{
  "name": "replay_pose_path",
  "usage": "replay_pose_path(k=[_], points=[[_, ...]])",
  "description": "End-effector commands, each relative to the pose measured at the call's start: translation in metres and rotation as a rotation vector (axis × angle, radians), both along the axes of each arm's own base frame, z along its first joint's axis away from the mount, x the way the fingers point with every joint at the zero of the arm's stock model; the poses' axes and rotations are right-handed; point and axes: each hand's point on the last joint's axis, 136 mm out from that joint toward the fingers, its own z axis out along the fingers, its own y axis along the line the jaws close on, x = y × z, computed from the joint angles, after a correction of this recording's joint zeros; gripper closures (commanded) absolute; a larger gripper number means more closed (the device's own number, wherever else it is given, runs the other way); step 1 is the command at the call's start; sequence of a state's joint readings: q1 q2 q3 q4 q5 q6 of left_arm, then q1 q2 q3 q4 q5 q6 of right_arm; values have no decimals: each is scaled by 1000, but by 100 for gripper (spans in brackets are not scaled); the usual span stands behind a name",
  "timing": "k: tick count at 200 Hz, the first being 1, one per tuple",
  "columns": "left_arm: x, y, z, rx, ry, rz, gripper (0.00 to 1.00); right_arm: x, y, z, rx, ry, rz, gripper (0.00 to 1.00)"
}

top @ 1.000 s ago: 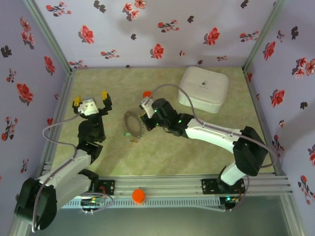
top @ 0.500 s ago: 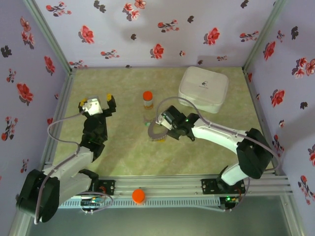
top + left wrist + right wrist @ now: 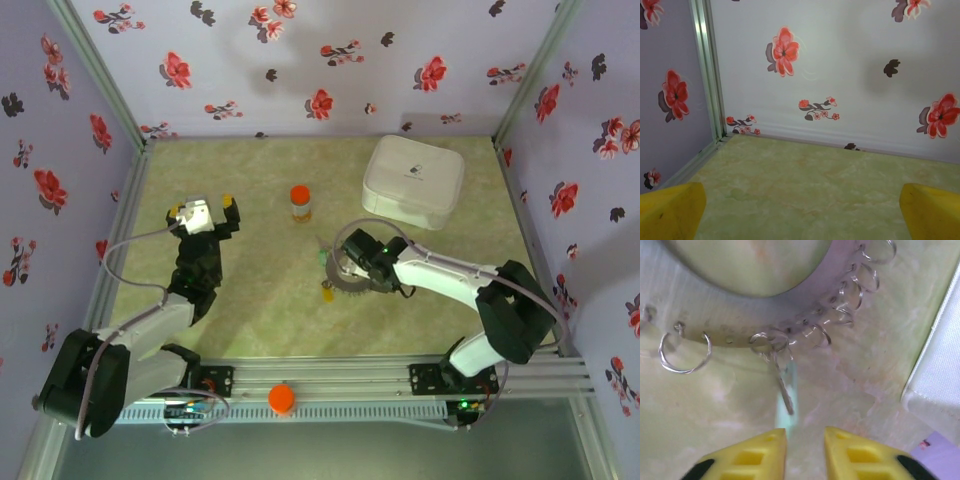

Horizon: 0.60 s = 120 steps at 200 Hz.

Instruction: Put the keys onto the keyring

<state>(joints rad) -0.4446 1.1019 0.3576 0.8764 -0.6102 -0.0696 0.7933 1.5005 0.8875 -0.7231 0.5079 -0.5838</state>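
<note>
The keyring is a flat grey band with small wire loops along its edge. It lies on the table just ahead of my right gripper, whose yellow fingers stand a narrow gap apart with nothing between them. A metal key hangs from one loop, and its teal head is blurred beside the left fingertip. From above, the keyring sits partly under the right gripper, with a teal key and an orange key at its left edge. My left gripper hovers open at the left, away from them.
An orange-capped small bottle stands mid-table behind the ring. A white square box sits at the back right, its edge close on the right in the wrist view. An orange cap rests on the front rail. Flowered walls enclose the table.
The right gripper and the keyring have shifted right and toward the front, uncovering the bottle. The left gripper has turned slightly to the right.
</note>
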Motion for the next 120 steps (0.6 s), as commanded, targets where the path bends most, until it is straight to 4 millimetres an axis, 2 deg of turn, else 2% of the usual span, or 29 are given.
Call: replay_pose_path(k=[1,19,33,47,62,79,96,104,120], points=[[0,5,0,3,-2,31,0,0,-34,6,-130,-24,-21,60],[0,5,0,12,-2,33,0,10,-38,17,-90,-81,-70,55],[0,6,-1,22,2,37,0,23,-36,34,-1,-166,-124,52],[0,7,-4,30,10,44,0,41,-35,56,139,-280,-223,48],[3,12,-8,37,23,62,0,61,-35,82,367,-403,-372,43],[6,21,-16,42,49,103,0,82,-50,104,653,-520,-563,37],[10,31,-25,55,82,151,0,100,-79,114,846,-652,-714,35],[12,33,-29,71,100,163,0,106,-96,115,890,-725,-769,35],[17,39,-38,146,150,195,0,112,-120,103,905,-825,-822,35]])
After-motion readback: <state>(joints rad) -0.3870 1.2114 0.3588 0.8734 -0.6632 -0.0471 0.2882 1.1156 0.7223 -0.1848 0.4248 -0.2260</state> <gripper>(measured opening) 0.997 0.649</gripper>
